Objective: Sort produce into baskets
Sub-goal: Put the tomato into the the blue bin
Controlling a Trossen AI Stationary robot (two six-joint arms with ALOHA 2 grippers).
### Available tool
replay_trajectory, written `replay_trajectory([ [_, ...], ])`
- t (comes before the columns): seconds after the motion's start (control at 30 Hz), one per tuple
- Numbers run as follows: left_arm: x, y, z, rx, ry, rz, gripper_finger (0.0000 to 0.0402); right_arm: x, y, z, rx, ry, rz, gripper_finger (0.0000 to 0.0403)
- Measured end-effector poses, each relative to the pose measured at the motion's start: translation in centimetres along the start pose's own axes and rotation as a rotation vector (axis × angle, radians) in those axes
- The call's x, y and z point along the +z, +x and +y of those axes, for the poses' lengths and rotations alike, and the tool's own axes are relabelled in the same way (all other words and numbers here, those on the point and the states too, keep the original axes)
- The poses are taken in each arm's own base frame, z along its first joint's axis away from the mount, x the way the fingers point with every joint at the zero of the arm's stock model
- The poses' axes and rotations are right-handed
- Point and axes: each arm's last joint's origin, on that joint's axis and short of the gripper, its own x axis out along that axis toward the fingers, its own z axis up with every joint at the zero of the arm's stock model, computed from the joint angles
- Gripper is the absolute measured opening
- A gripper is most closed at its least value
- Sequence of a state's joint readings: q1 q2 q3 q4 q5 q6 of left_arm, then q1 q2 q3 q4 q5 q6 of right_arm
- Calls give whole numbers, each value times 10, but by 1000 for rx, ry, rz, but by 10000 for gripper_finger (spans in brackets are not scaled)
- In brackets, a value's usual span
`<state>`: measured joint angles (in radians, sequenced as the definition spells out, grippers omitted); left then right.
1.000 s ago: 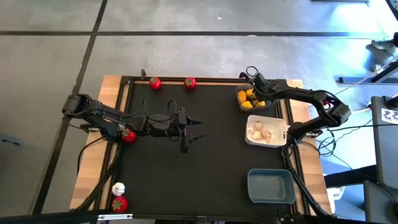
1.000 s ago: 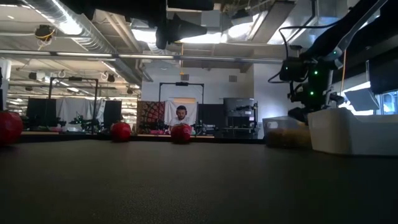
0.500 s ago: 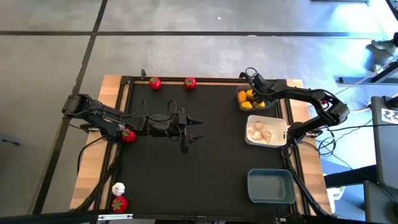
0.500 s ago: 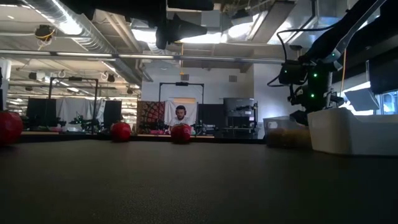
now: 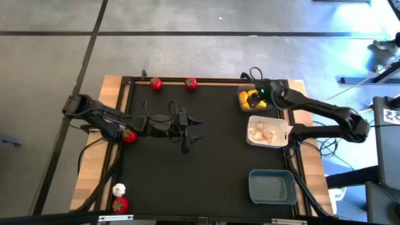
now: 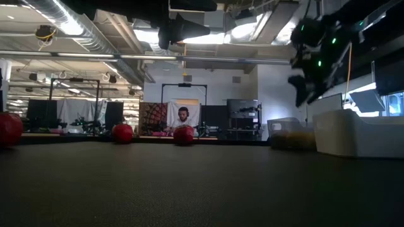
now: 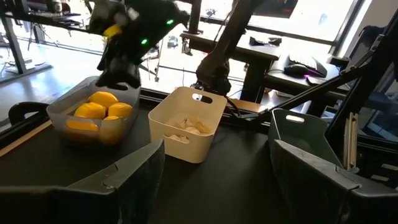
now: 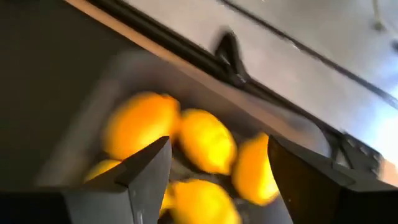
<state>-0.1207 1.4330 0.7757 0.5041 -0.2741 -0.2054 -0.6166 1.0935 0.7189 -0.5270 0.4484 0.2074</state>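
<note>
Roughly halfway: lemons (image 5: 250,98) and garlic (image 5: 261,132) binned; 4 red fruits (image 5: 155,83) w/ 1 bulb (image 5: 119,189) remain. Right gripper (image 8: 211,165) wide, empty.

The high camera looks straight down on the whole table (image 5: 206,156) from well above. The low camera sits at tabletop height, facing level across the surface into the room behind. The left wrist camera faces across the table toward the three baskets, sharing the clear plastic basket (image 7: 93,118) of lemons with the high view. The right wrist camera looks down, close, onto those lemons (image 8: 205,146).
</note>
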Motion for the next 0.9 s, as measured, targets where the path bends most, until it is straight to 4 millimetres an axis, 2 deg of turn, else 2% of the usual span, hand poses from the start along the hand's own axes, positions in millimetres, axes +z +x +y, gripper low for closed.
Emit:
replay_trajectory([
  [0.13,-1,0,0,1,26,5,290,1,-27,18,171,12,-119,266],
  [0.3,0,-4,1,11,76,69,290,-1,-51,46,350,-52,-218,266],
  [0.53,19,-30,3,53,92,290,290,-13,-74,86,535,-165,-293,266],
  [0.77,26,-71,12,118,74,514,290,-31,-75,118,525,-296,-293,266],
  [0.9,28,-94,20,124,161,596,290,-38,-69,135,534,-335,-278,266],
])
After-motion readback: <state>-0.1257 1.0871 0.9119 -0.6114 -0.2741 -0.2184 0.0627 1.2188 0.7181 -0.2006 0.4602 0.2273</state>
